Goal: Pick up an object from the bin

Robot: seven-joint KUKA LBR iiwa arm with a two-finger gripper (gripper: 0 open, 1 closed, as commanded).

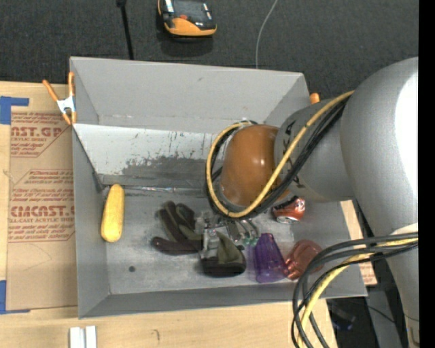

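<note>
Altogether, I counted one yellow plastic corncob [112, 213], one dark fabric glove [175, 228] and one purple translucent bottle [267, 258] in the grey metal bin [177, 92]; I could not tell the gripper's [221, 241] closure.

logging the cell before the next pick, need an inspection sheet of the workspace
surface: grey metal bin, floor scuffed near the back wall
job's things: dark lump right under the gripper; dark glove-like item beside it, mid-floor
clutter: yellow oblong toy at left; purple translucent piece, reddish translucent piece and red and white thing at right
grippers: gripper low over the dark lump; open or shut cannot be told
cables: yellow and black cables looped round the orange wrist cover
surroundings: orange and black device beyond the bin
</note>
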